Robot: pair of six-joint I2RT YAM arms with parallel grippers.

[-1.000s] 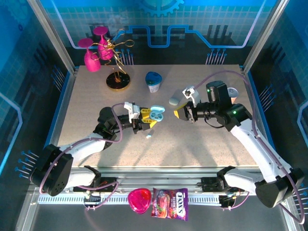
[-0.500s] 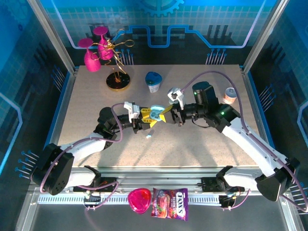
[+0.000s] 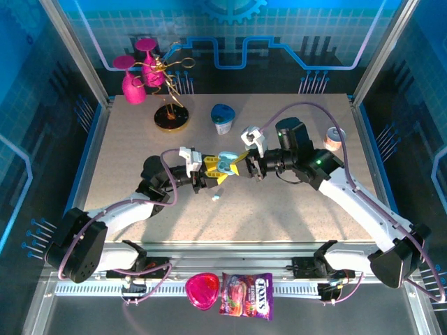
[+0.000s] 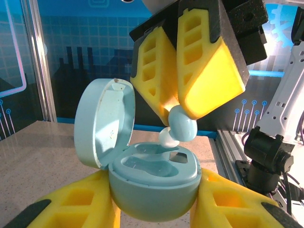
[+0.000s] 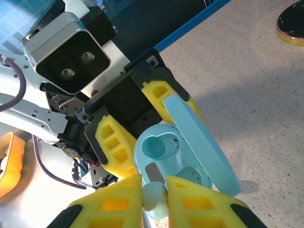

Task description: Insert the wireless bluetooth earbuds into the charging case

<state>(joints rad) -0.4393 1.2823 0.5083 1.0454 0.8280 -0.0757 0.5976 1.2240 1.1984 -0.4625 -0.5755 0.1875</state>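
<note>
The pale-blue oval charging case (image 4: 153,190) is off the table with its lid open, my left gripper (image 4: 154,199) shut on its base from both sides. My right gripper (image 5: 154,197) is shut on one whitish, pale-blue earbud (image 5: 155,195). In the left wrist view that earbud (image 4: 179,129) hangs just above the case's right-hand socket, touching or nearly touching its rim. From above, the case (image 3: 225,165) sits between my left gripper (image 3: 211,168) and right gripper (image 3: 244,162) at mid-table. Another earbud (image 3: 216,198) lies on the table just in front.
A blue-lidded cup (image 3: 223,117), a gold stand (image 3: 171,118) and pink glasses (image 3: 133,77) stand at the back. A small can (image 3: 335,137) is at the right edge. A pink dish (image 3: 202,289) and a candy bag (image 3: 246,296) lie on the near rail.
My right gripper has moved left with the earbud, from beside the case to directly over its open sockets. The left gripper has held the case still.
</note>
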